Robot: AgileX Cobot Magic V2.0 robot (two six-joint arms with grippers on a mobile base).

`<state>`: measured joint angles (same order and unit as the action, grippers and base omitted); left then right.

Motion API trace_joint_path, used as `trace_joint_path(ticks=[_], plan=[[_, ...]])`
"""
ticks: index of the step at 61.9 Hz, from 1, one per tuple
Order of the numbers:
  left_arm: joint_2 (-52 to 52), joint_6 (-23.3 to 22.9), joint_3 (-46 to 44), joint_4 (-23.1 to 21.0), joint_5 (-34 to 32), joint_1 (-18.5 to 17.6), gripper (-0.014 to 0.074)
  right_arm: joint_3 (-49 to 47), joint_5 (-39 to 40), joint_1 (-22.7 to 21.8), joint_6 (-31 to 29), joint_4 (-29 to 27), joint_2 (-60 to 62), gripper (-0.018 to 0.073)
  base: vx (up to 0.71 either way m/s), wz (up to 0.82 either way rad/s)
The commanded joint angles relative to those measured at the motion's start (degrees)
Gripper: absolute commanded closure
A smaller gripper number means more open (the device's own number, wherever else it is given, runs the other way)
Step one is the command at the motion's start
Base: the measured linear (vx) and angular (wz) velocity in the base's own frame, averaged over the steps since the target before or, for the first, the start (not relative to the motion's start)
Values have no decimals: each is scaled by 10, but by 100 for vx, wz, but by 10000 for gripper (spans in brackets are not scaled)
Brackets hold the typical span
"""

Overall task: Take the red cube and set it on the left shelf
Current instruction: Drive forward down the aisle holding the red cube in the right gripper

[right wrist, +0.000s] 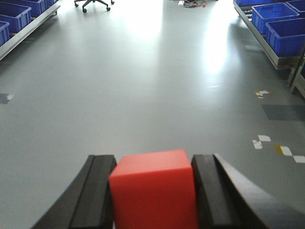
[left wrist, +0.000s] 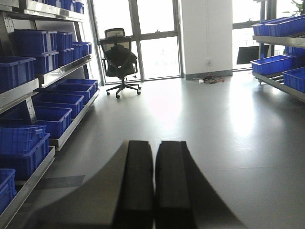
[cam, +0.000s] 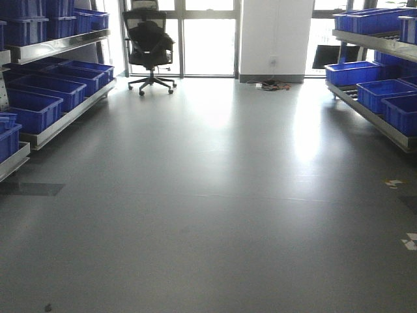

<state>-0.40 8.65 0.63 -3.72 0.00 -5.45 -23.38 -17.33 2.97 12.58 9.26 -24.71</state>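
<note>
Firmly, right pincer [right wrist: 153, 164] clamps red cube [right wrist: 155, 193]; left pincer [left wrist: 154, 145] closed; left shelf [cam: 71, 116] holds blue crates [cam: 32, 107]

Matt red cube [right wrist: 155, 191]; glossy, perhaps vinyl floor [right wrist: 143, 95]

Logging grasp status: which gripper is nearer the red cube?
Right. The right gripper is clamped on the red cube; the left gripper is shut, empty, with no cube in its view.

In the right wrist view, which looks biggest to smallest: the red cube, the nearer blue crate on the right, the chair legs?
1. red cube, though only because it sits nearest the camera
2. blue crate
3. chair legs
</note>
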Motion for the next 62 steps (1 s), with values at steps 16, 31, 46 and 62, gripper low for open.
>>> trace_joint_path(ticks=[16,31,46,62], plan=[[5,1,13,-1,-48,-5,491,-17,48,-3,0,8,-2,502,66,9],[5,1,13,-1,-48,-5,491,-17,49,-3,0,8,-2,502,68,17],[5,1,13,-1,-48,-5,491,-17,49,-3,0,8,-2,502,66,11],[5,1,13,-1,-48,-5,491,-17,49,-3,0,8,-2,502,65,13]])
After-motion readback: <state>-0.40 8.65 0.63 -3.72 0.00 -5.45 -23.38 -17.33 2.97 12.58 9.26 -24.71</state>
